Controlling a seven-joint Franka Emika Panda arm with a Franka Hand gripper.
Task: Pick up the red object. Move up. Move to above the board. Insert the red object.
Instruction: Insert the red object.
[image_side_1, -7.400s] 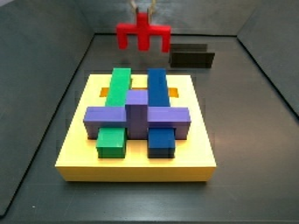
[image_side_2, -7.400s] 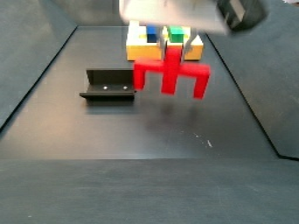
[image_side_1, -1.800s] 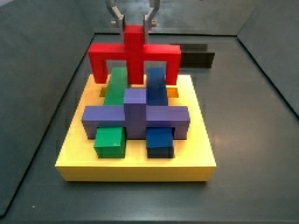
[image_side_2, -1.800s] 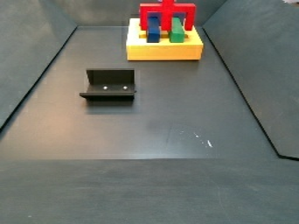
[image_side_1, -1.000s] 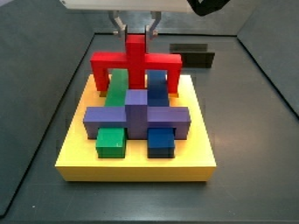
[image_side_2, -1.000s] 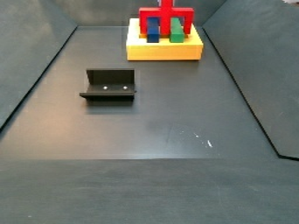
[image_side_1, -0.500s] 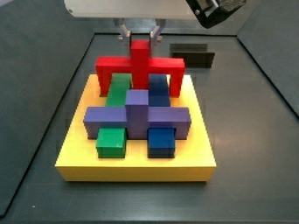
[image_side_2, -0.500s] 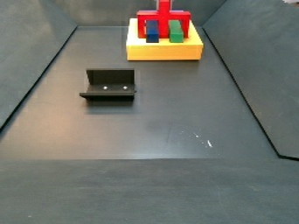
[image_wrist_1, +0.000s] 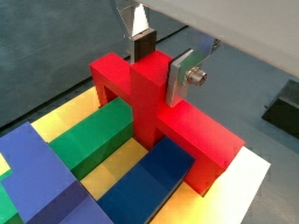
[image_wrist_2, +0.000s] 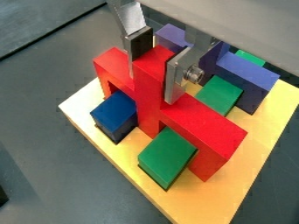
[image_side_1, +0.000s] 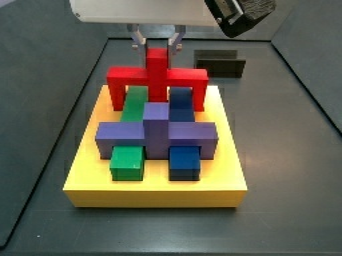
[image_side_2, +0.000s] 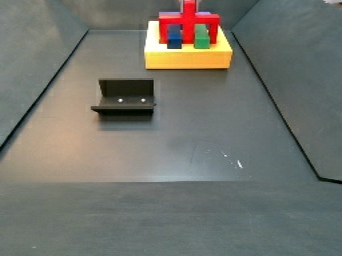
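Two silver fingers (image_wrist_1: 184, 74) of the gripper (image_wrist_1: 159, 59) pinch the central post of the red object (image_wrist_1: 163, 114), dark pads pressed flat against its opposite faces; the gap between them is no wider than the post itself. Both wrist views show the same clamp, gripper (image_wrist_2: 153, 59) on the red object (image_wrist_2: 176, 109).

In a side view the gripper (image_side_1: 158, 40) hangs over the far end of the board (image_side_1: 214, 182). The red object (image_side_1: 158, 82) stands there with its bar across and its legs down either side of the green block (image_side_1: 131, 128) and the blue block (image_side_1: 182, 130), straddling both. Legs reach down to the yellow surface or very near it; contact cannot be confirmed. A purple cross-shaped block (image_side_1: 156, 132) sits across the same two blocks nearer the camera, apart from the red piece.

Fixture (image_side_2: 126, 97) stands on the dark floor, well apart from the board (image_side_2: 187, 56).

No readable writing, brand or label on any part.
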